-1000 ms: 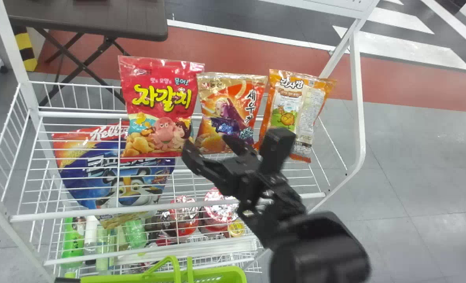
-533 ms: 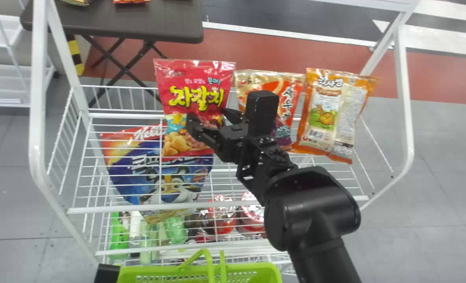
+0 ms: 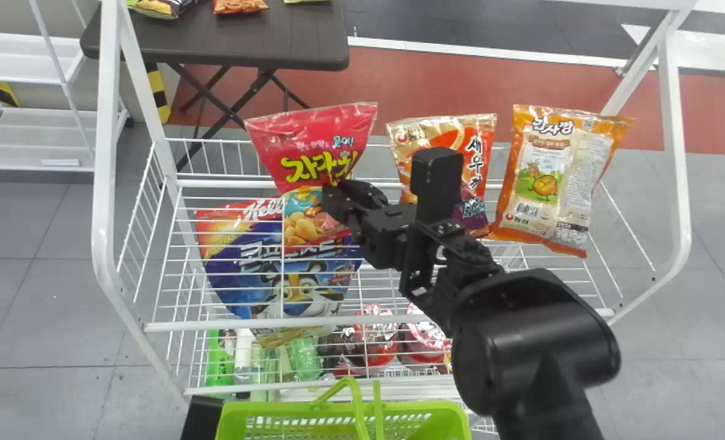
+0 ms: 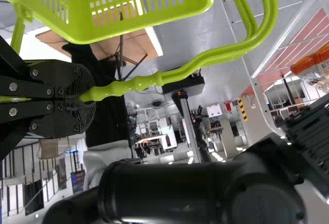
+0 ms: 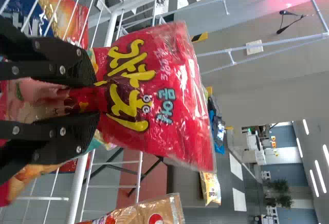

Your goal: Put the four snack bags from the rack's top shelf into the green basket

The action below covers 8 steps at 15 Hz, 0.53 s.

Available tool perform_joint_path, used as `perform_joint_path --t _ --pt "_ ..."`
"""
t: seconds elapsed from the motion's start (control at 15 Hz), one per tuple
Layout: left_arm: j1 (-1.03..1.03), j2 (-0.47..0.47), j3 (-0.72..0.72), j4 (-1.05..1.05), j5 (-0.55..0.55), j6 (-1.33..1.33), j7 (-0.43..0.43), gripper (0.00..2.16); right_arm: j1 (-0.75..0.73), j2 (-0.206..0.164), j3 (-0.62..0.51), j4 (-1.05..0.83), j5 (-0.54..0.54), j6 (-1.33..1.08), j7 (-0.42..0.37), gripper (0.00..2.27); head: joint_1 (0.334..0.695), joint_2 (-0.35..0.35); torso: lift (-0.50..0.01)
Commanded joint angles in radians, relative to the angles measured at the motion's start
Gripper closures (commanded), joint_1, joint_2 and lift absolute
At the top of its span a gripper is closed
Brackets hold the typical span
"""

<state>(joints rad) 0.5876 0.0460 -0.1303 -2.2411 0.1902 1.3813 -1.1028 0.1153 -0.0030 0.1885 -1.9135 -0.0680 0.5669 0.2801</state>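
Observation:
In the head view, my right gripper (image 3: 343, 190) is shut on the red snack bag (image 3: 313, 143), which leans and creases at the grip. In the right wrist view, my right gripper (image 5: 97, 98) pinches the red bag (image 5: 154, 90) between both fingers. To its right on the top shelf stand the orange-gold bag (image 3: 445, 137) and the orange bag (image 3: 540, 183). At the bottom edge, my left gripper (image 3: 200, 418) is beside the green basket (image 3: 430, 409). In the left wrist view, my left gripper (image 4: 85, 98) is shut on the basket's handle (image 4: 149, 80).
White rack posts (image 3: 109, 183) rise on both sides of the shelf. Behind the shelf wires is a blue cereal bag (image 3: 295, 281); cups (image 3: 378, 342) and bottles (image 3: 219, 366) stand lower. A dark table (image 3: 246, 36) with more bags stands behind at the left.
The head view has shifted, with the rack appearing farther right. My right gripper has moved from the orange-gold bag leftward to the red bag and closed on it; that bag now tilts.

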Motion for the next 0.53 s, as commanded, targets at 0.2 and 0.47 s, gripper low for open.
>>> perform_joint_path --t 0.2,0.47 --pt "-0.017 -0.002 0.005 0.000 0.000 0.002 0.009 2.11 0.244 -0.038 -0.112 -0.383 0.005 0.163 0.048 2.14 0.695 -0.190 0.000" --pt "-0.025 -0.008 0.018 0.006 0.000 -0.001 0.018 2.11 0.512 -0.037 -0.311 -0.696 -0.041 0.380 0.160 2.14 0.695 -0.337 0.000"
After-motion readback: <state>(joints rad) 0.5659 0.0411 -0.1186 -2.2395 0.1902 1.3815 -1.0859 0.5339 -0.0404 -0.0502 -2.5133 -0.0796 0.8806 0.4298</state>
